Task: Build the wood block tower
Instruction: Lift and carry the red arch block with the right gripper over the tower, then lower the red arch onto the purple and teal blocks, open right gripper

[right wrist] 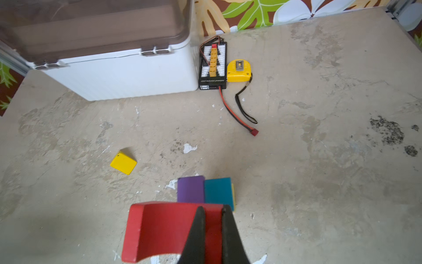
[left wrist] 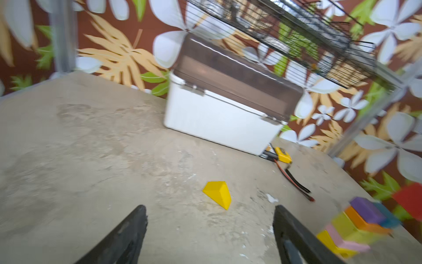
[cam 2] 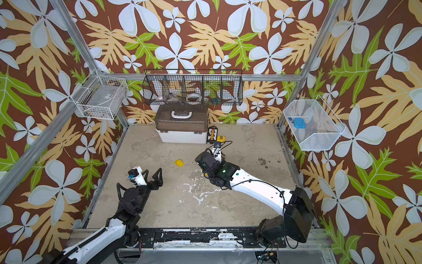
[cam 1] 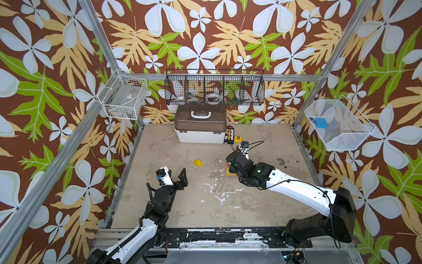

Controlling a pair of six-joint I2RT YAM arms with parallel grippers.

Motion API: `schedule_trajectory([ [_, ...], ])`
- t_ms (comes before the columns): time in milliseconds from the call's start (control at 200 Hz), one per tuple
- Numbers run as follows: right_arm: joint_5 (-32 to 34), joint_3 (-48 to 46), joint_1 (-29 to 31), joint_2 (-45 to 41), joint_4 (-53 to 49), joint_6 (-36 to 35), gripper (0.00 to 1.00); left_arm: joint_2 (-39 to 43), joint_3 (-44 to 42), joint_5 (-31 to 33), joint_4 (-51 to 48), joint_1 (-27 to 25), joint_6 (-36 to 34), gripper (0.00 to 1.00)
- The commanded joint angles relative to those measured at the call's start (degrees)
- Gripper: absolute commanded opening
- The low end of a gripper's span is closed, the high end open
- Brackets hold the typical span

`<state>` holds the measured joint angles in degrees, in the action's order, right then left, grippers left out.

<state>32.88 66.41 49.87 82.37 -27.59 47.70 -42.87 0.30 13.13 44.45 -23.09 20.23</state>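
Jaws of your right gripper (right wrist: pixel 211 209) pinch one leg of the red arch (right wrist: pixel 164 230), held close over the top of the tower (left wrist: pixel 356 224); contact cannot be told. Jaws of your left gripper (left wrist: pixel 209 206) stand spread and empty, well apart from the tower. Most layers appear stacked; left are seating the arch and adding the yellow roof piece (cam 1: pixel 198 163), lying loose near the tower.

The tower (left wrist: pixel 356 225) stacks yellow, pink, lime and orange blocks, with a purple block (right wrist: pixel 190 189) and a teal block (right wrist: pixel 219 190) side by side on top. The red arch (right wrist: pixel 159 230) hangs over the tower, pinched by the right end effector (right wrist: pixel 213 206). The yellow roof wedge (cam 1: pixel 198 163) lies alone, left of the tower.
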Motion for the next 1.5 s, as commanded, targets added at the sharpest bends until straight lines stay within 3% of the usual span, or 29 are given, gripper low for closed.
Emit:
schedule_trajectory([
  [0,-2.2,-0.4,-1.8,-1.1,1.2,-2.2,0.00,-3.3,-3.0,-13.0,7.7,-0.1,-4.4,0.90],
  [115,-2.4,-0.1,-3.1,-0.4,1.5,-3.7,0.00,-7.4,-1.0,-15.0,8.0,-1.4,-5.8,0.89],
  [225,-5.3,-0.2,-4.4,0.6,2.4,-4.0,0.00,-9.2,0.1,-12.9,7.0,-3.8,-7.4,0.89],
  [816,-8.9,0.7,-5.9,4.5,4.0,-6.0,0.00,-10.0,0.4,-12.4,7.0,-5.2,-8.5,0.87],
  [1086,-7.7,-0.1,-6.0,3.8,3.6,-5.5,0.04,-10.1,0.5,-12.3,6.7,-5.3,-8.5,0.86],
  [1281,-7.4,-0.1,-6.3,4.0,3.6,-5.5,0.14,-10.6,0.8,-12.2,6.6,-5.3,-8.5,0.85],
  [1496,-7.7,-0.2,-6.7,4.3,4.0,-5.4,0.14,-11.0,1.0,-12.2,6.4,-5.4,-8.5,0.85],
])
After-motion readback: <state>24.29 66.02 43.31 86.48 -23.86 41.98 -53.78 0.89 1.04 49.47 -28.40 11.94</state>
